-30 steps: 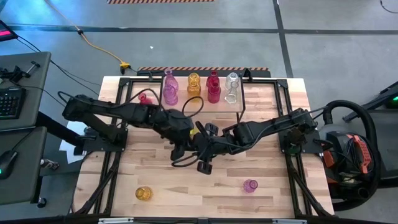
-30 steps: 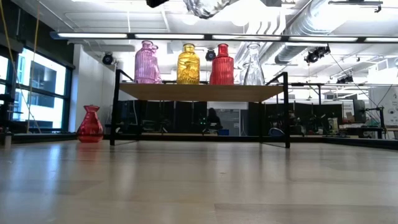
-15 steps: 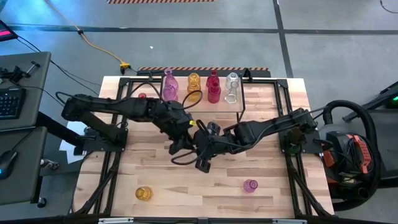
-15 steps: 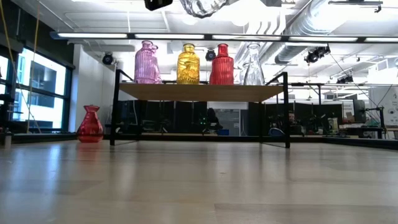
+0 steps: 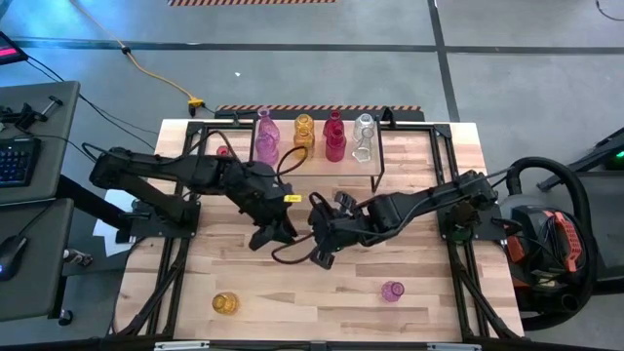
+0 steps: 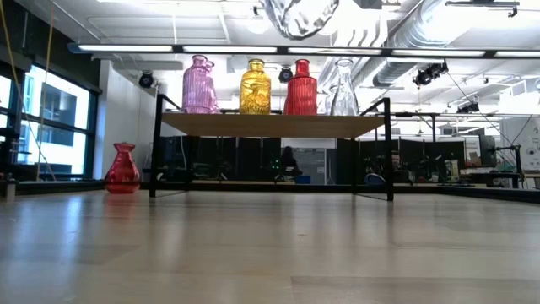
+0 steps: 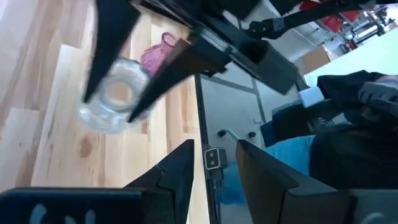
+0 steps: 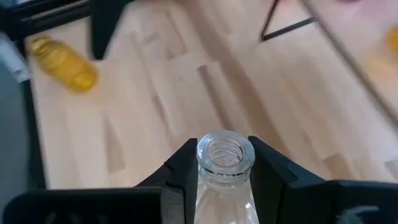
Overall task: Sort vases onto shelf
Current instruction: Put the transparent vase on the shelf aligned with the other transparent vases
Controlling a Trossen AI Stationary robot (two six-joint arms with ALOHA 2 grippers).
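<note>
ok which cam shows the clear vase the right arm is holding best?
Right wrist view: the clear vase fills the centre, its neck clamped between the right gripper fingers. Left wrist view shows it blurred; low view catches its underside at the top edge; high view hides it among the arms.

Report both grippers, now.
Left gripper: open, holding nothing.
Right gripper: shut on the clear vase, gripped at its neck.

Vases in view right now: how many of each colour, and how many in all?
Pink vases: 3
Yellow vases: 3
Red vases: 3
Clear vases: 3
Total: 12
</note>
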